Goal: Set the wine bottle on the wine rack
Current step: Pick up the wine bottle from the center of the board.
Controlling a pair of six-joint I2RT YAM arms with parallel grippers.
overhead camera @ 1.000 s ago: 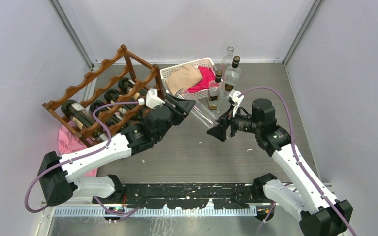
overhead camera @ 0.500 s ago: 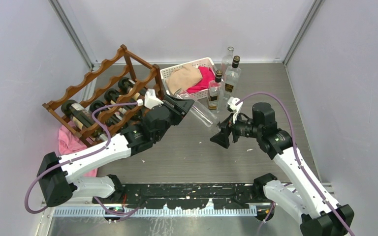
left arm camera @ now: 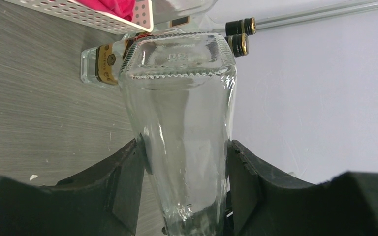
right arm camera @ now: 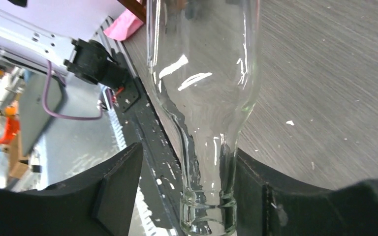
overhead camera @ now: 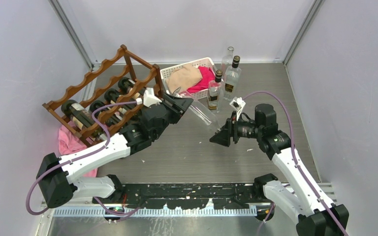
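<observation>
wine rack (overhead camera: 84,77) at far left; lower cradles hold dark bottles (overhead camera: 81,114), upper rails look free. left tool (overhead camera: 181,104) just right of it, clamped across the clear wine bottle (left arm camera: 182,98), which hangs tilted above the surface (overhead camera: 197,157), base toward the white basket (overhead camera: 170,73). right tool (right arm camera: 189,152) parted, gripping nothing, fingers (right arm camera: 123,187) flanking the neck (right arm camera: 209,172). risks: smooth glass pivots in the one-tool grip; neck snags a right finger if the left swings early; base clips the rack post.

Wine rack (overhead camera: 101,65) left; basket (overhead camera: 187,64) behind centre; wine bottle (overhead camera: 202,114) just before basket.
</observation>
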